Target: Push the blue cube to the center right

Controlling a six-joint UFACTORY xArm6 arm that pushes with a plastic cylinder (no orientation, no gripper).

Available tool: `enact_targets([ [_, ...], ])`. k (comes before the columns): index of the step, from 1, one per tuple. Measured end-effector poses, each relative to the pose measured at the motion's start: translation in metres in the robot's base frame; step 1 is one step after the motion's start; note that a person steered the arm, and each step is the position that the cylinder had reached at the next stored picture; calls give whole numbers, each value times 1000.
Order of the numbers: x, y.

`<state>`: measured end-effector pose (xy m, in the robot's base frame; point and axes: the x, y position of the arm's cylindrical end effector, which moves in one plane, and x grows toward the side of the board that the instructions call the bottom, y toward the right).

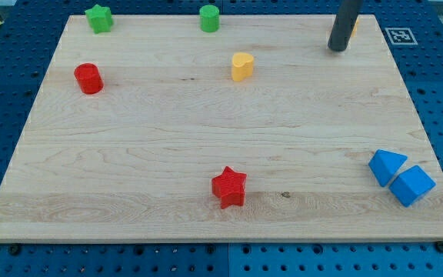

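Far right of wooden board [206,123]: rod tip [336,49], touching no block, grasping nothing. Blue cube [412,185] near right corner, touching blue triangular block [386,166]. Red star [229,187] near centre.

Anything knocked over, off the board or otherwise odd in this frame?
Nothing damaged or off the board. The only oddity: a yellow block at the view's top right sits mostly hidden behind my tip. The two blue blocks touch near the bottom right.
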<state>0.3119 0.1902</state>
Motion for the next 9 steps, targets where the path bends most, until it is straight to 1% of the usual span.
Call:
enact_targets([
  [1,54,-26],
  [2,77,-25],
  [4,84,-23],
  [7,76,-6],
  [8,89,-20],
  [9,123,-40],
])
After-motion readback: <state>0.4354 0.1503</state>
